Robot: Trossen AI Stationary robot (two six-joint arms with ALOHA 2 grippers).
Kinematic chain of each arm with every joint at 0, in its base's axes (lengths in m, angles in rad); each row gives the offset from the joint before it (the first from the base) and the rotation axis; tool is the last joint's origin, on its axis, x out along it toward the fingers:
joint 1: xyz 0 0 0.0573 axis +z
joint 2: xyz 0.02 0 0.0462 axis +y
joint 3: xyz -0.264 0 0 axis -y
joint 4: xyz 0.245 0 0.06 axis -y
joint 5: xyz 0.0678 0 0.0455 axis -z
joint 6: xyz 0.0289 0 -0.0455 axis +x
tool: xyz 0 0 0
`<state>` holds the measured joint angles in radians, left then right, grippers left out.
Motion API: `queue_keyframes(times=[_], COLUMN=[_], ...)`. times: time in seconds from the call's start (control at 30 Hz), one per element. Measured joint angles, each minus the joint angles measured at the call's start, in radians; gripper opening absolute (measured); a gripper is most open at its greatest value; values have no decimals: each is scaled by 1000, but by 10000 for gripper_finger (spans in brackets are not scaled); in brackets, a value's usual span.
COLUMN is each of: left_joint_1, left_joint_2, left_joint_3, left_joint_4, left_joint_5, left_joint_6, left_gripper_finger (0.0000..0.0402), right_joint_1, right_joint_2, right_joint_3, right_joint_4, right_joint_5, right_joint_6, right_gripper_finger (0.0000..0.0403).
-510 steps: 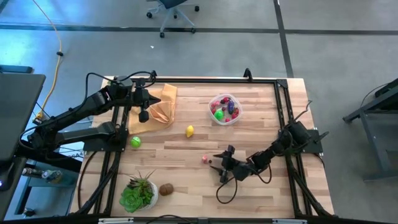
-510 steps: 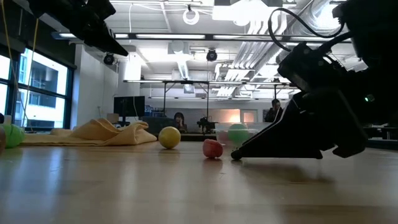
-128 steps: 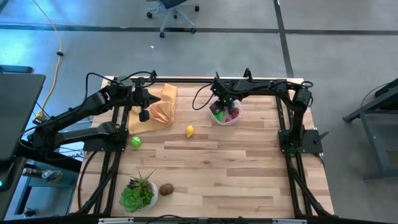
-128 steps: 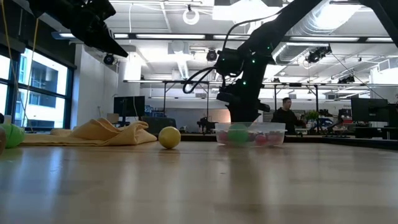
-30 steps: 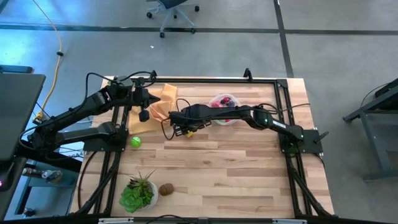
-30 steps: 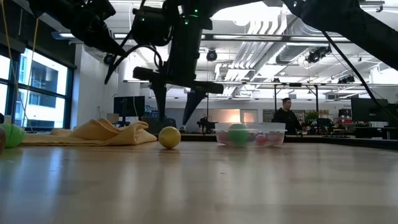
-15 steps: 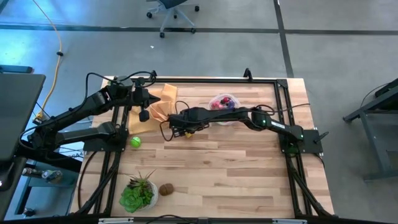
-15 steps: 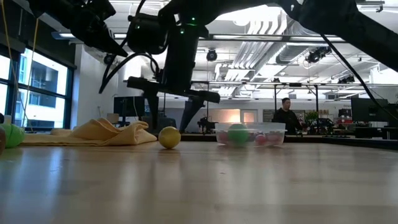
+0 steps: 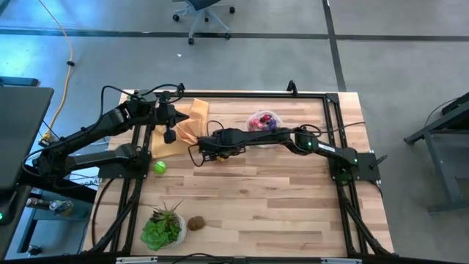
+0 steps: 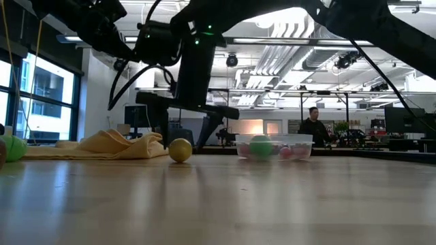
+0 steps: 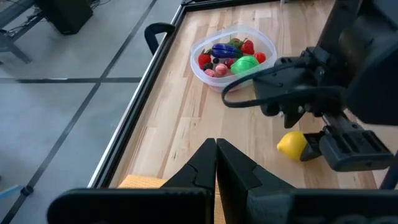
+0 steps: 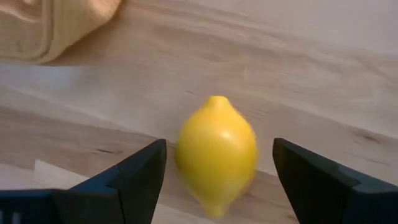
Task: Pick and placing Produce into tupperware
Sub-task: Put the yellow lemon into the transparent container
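Note:
A yellow lemon (image 12: 216,152) lies on the wooden table, and my right gripper (image 12: 217,168) stands over it, pointing steeply down. The gripper is open, with one finger on each side of the lemon and a gap showing at both. In the low view the lemon (image 10: 180,150) sits between the lowered fingers. The clear tupperware (image 9: 264,126) at the far middle holds several pieces of produce. My left gripper (image 11: 216,162) is shut and empty, raised above the tan cloth (image 9: 189,126) at the far left.
A green ball (image 9: 159,167) lies near the left edge. A brown piece (image 9: 196,223) lies beside the potted plant (image 9: 163,229) at the near left. The black frame rail (image 9: 308,94) runs along the far edge. Bare wood lies to the near right.
My right gripper has moved across the table to the lemon, and its fingers have spread wider. The lemon has shifted a little toward the cloth. My left arm has kept still.

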<state>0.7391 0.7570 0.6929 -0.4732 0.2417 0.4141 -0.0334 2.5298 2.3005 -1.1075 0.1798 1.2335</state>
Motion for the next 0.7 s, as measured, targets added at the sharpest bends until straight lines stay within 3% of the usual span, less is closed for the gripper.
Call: queue_keyframes(times=[0.7], left_joint_1=[0], left_joint_2=[0], left_joint_3=[0], left_joint_4=[0], left_joint_5=[0], left_joint_6=[0], left_gripper_finger=[3], right_joint_1=[-1], right_joint_2=[10], right_joint_3=[0], right_joint_4=[6], right_joint_5=[-29], right_joint_6=[-117], right_gripper_finger=[284])
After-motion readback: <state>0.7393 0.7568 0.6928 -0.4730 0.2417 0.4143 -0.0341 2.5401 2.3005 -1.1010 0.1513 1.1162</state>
